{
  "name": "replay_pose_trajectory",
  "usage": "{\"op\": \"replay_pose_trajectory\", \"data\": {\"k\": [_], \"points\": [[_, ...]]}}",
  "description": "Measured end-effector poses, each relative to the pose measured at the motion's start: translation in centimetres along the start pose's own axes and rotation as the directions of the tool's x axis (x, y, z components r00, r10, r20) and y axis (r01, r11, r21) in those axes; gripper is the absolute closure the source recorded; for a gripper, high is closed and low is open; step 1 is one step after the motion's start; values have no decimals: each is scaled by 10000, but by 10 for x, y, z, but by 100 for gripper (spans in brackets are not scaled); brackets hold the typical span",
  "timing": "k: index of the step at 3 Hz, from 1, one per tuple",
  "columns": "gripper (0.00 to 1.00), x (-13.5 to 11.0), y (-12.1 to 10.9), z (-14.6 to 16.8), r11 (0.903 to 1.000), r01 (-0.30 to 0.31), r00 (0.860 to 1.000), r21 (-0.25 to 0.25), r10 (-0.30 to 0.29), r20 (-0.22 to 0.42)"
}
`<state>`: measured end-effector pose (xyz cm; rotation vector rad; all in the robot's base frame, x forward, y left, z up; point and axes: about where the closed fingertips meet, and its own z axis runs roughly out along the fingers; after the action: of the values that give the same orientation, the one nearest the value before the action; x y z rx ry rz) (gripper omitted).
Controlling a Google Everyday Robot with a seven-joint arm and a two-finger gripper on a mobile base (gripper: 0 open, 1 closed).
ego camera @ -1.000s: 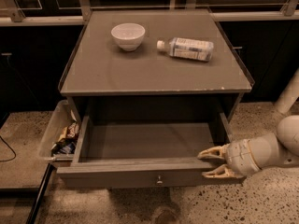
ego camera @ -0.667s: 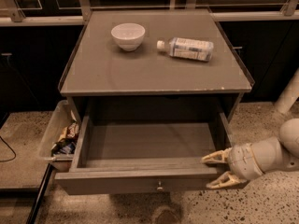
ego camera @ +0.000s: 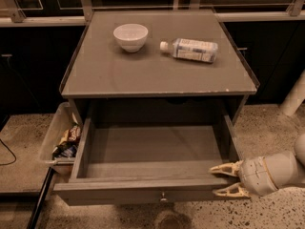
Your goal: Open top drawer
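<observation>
The top drawer (ego camera: 152, 147) of the grey cabinet stands pulled far out toward me. Its deep plain grey box is empty. Its flat front (ego camera: 143, 193) carries one small round metal knob (ego camera: 163, 195) at centre. My gripper (ego camera: 224, 179) is at the drawer's front right corner, fingers spread open, one fingertip (ego camera: 218, 168) at the top edge of the front and the other (ego camera: 220, 192) lower, before its face near the right end. It holds nothing.
On the cabinet top (ego camera: 157, 66) sit a white bowl (ego camera: 130, 36) and a clear plastic bottle (ego camera: 190, 49) lying on its side. A pale bin (ego camera: 59, 137) with snack packets hangs at the cabinet's left. Speckled floor lies around.
My gripper has drawn the drawer a little further out toward me. The drawer stays pulled out.
</observation>
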<state>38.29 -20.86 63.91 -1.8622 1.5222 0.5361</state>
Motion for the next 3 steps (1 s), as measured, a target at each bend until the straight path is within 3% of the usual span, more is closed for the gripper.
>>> {"op": "replay_pose_trajectory", "data": {"k": [3], "points": [[1, 0, 1, 0, 10000, -9, 10000, -3, 9, 11]]}}
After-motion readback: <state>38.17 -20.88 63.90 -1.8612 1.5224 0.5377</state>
